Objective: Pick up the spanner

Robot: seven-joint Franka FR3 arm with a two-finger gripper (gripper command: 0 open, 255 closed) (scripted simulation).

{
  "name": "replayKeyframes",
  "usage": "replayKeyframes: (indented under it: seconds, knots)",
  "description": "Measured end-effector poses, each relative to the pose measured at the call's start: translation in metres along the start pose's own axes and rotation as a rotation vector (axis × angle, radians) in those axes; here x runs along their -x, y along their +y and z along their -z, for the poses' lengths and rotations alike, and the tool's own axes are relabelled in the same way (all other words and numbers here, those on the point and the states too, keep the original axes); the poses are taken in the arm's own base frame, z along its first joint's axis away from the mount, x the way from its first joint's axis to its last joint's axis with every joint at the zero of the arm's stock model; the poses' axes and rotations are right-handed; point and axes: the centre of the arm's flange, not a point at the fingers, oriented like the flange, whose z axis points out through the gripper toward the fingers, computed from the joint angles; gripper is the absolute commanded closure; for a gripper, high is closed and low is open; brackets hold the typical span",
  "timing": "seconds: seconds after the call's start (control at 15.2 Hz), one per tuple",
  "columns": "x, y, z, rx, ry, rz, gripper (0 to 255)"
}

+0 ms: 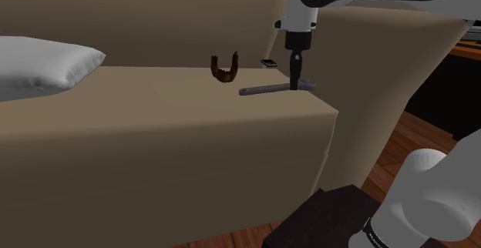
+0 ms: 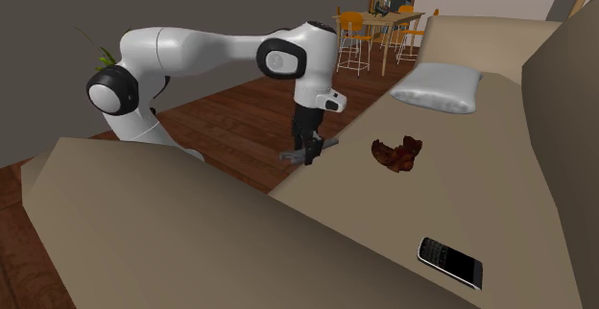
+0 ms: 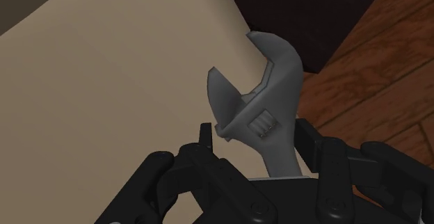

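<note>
Our gripper's open fingers straddle the spanner [image 1: 262, 91] just behind its head, near, we judge, its balance point, while it lies at the sofa [image 1: 154, 123] seat's edge toward the shoulder view's right.

Shoulder view looks along the sofa seat [image 1: 154, 123]; second exterior view faces back across it; wrist view looks close

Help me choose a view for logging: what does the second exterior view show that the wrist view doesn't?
The second exterior view adds the arm, pillow, phone, a brown object and dining chairs. The wrist view adds the thumbwheel on the spanner. Both share the spanner between the pincer's open fingers, the sofa and the wood floor.
</note>
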Motion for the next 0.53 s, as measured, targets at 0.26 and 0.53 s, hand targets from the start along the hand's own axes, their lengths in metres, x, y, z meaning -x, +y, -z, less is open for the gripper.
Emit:
replayKeyframes:
  seconds: [0.26, 0.53]
  knots:
    - [0.002, -0.002, 0.020, 0.000, 0.000, 0.000, 255]
    - [0.005, -0.003, 0.040, 0.000, 0.000, 0.000, 255]
